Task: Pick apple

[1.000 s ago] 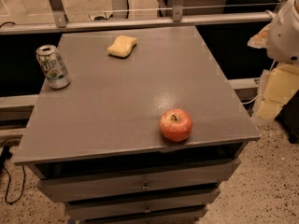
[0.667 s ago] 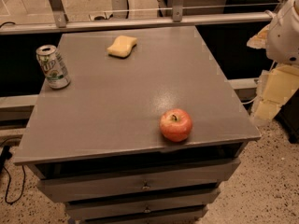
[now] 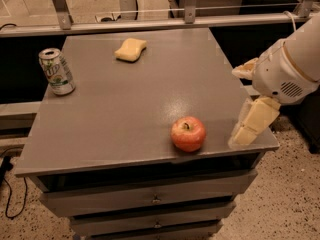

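Note:
The apple (image 3: 188, 133) is round and red-orange with a short dark stem. It sits near the front right corner of the grey table top (image 3: 125, 109). My gripper (image 3: 240, 104) is at the table's right edge, just right of the apple and a little above the surface. Its two cream fingers (image 3: 252, 121) are spread apart and hold nothing. It does not touch the apple.
A green and white soda can (image 3: 56, 71) stands at the table's left edge. A pale yellow sponge (image 3: 130, 49) lies at the back middle. A metal rail (image 3: 150, 24) runs behind the table. Drawers (image 3: 150, 199) sit below the top.
My arm and gripper have moved left, from beside the table to over its right edge, closer to the apple. The apple, can and sponge have not moved.

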`<act>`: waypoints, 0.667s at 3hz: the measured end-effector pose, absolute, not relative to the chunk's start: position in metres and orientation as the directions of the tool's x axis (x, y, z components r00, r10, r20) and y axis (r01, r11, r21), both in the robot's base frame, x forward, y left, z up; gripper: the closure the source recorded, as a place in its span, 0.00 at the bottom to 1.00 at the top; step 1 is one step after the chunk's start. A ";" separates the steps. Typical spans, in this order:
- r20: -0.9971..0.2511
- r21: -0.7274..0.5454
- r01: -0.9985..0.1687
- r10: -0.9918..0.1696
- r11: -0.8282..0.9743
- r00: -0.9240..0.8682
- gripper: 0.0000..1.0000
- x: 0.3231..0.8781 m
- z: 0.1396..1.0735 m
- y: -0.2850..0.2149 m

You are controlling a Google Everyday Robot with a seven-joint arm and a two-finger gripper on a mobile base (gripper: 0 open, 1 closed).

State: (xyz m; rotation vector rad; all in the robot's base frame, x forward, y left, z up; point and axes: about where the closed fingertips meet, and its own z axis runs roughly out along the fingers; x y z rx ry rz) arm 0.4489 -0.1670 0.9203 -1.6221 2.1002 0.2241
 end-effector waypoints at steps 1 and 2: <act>-0.577 -0.089 -0.956 -0.796 0.281 -0.180 0.00 0.453 0.898 -0.137; -0.645 -0.039 -0.959 -0.740 0.280 -0.190 0.00 0.454 0.876 -0.116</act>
